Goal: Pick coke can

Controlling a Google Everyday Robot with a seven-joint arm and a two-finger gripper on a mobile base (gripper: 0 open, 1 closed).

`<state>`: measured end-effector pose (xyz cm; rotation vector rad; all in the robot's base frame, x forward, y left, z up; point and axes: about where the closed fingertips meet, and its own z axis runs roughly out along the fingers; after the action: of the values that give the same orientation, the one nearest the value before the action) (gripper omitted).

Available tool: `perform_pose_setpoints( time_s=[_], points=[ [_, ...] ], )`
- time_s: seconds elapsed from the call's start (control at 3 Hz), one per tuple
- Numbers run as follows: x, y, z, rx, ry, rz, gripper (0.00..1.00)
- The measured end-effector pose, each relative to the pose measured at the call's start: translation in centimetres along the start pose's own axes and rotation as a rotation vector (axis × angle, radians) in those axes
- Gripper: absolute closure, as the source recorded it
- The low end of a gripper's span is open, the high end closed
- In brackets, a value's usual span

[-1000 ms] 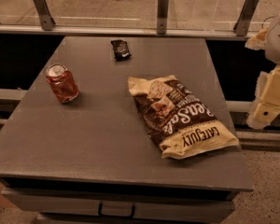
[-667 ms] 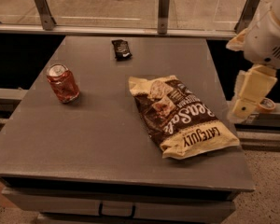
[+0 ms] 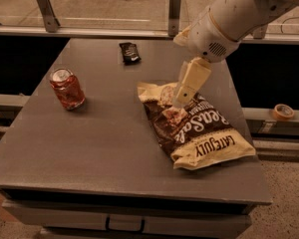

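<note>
Cream-coloured and angled downward, the robot's gripper (image 3: 183, 97) hangs over the upper end of a brown-and-cream chip bag (image 3: 204, 133), its tip in front of the bag's crumpled top edge. Whether it touches the bag cannot be told, but the claw is open. Nothing can be seen held in it. Behind the gripper, the thick white arm (image 3: 229, 19) reaches in from the upper right corner, crossing the table's far right edge.

The chip bag lies flat on the right half of the grey table (image 3: 104, 143), running diagonally from its middle toward the near right corner, with large pale lettering facing up.

Well apart from the gripper, on the left side of the table, stands the coke can (image 3: 67, 88) — small, red, upright, its silver top showing. Bare tabletop lies between the can and the bag.

Toward the far edge, roughly between the can and the arm, a small black packet (image 3: 129, 52) lies flat on the table.

Beyond the table runs a low metal rail with upright posts (image 3: 174, 11). Off the table to the right, a roll of tape (image 3: 282, 111) rests on a ledge. A drawer handle (image 3: 124, 225) shows on the front below the tabletop.
</note>
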<state>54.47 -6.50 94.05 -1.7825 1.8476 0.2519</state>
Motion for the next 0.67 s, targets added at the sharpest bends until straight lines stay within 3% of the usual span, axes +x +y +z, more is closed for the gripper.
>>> perform_pose_setpoints(
  time_s=[0.33,0.67],
  points=[
    [0.0,0.0,0.0,0.000,0.001,0.000,0.00],
    [-1.8,-0.1,1.6,-0.012,-0.073,0.004,0.00]
  ],
)
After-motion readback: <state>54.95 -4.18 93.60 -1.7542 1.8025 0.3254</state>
